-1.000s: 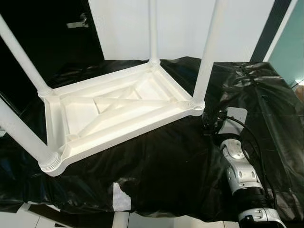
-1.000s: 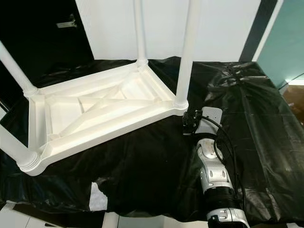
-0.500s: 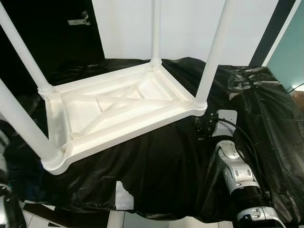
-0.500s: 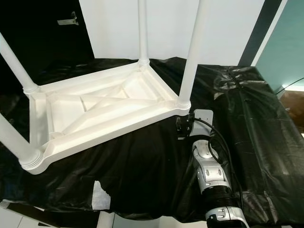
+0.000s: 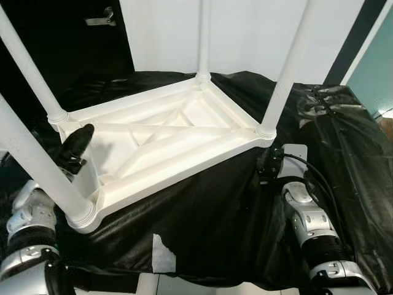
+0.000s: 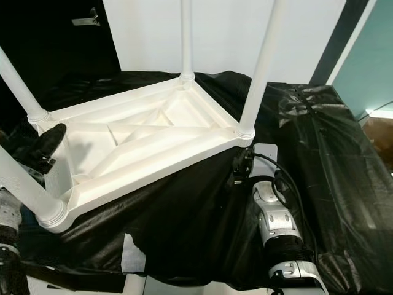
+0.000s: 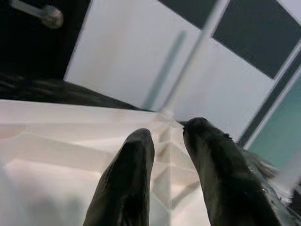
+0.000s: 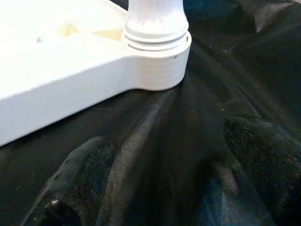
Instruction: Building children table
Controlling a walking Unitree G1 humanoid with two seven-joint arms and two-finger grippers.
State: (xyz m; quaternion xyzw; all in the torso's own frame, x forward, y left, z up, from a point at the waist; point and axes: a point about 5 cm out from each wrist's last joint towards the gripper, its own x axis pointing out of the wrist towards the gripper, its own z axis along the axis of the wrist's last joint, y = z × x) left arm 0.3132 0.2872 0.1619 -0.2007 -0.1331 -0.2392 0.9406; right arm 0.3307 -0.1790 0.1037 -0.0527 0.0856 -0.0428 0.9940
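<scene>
Reaching left gripper point(image 5: 78, 140) over upturned table point(image 5: 166, 138), right gripper point(image 8: 164, 179) fingers spread

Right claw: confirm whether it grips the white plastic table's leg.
No: the right claw stands open, short of the table's leg.

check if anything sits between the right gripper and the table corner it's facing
Nothing visible does. Only bare black plastic sheet lies between the open right gripper and the upturned white table corner with its leg.
</scene>
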